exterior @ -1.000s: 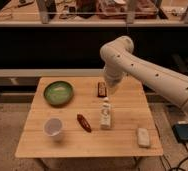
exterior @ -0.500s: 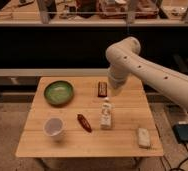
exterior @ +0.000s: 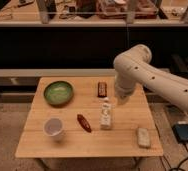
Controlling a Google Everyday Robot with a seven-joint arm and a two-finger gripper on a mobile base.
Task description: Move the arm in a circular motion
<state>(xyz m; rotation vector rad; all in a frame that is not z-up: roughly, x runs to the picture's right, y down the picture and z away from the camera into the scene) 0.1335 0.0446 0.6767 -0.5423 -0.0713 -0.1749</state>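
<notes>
The arm (exterior: 152,77) is a large cream-white tube with bulbous joints and small dark holes. It comes in from the right edge, bends at a rounded joint (exterior: 134,60) over the table's back right part, and points down. The gripper (exterior: 121,96) is at its lower end, well above the tabletop, to the right of a brown bar (exterior: 102,89) and behind a white bottle (exterior: 106,114). It is not touching any item.
A wooden table (exterior: 42,142) carries a green bowl (exterior: 58,93), a white cup (exterior: 54,129), a red oblong item (exterior: 84,123) and a pale packet (exterior: 143,137). A dark shelf unit stands behind. A dark box (exterior: 186,133) with cables lies on the floor at right.
The arm's bent joint and lower end have swung to the right and slightly down over the table's back edge. The table items have not moved.
</notes>
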